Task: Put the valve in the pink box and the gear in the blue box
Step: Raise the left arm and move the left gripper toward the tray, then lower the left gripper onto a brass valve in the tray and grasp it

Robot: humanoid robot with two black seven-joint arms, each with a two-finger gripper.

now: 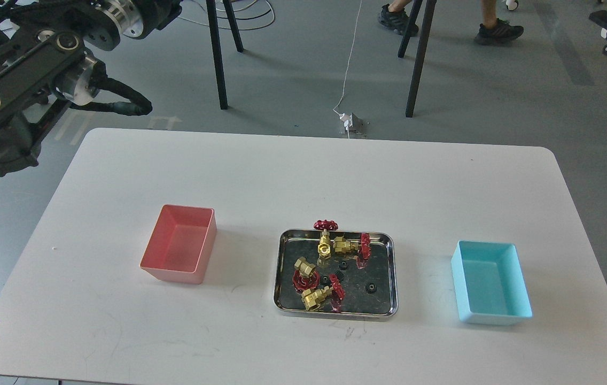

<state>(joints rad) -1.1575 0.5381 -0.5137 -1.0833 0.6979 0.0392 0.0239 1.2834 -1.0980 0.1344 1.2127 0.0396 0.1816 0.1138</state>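
On tray (389, 243) four valves (306, 267) and gears (371, 287) sitting unpicked, pink box (149, 255) and blue box (517, 307) showing empty; left arm's pincer probably off-frame, state unknowable.

Table (303, 176): white, rounded corners, fills most of my view.
Steel tray (391, 278): shiny, mid-table.
Floor socket (350, 123): beyond the far edge, white cable (354, 48) running to it.
Black stand legs (217, 53): behind the table.
Black shoes (498, 31): top right.
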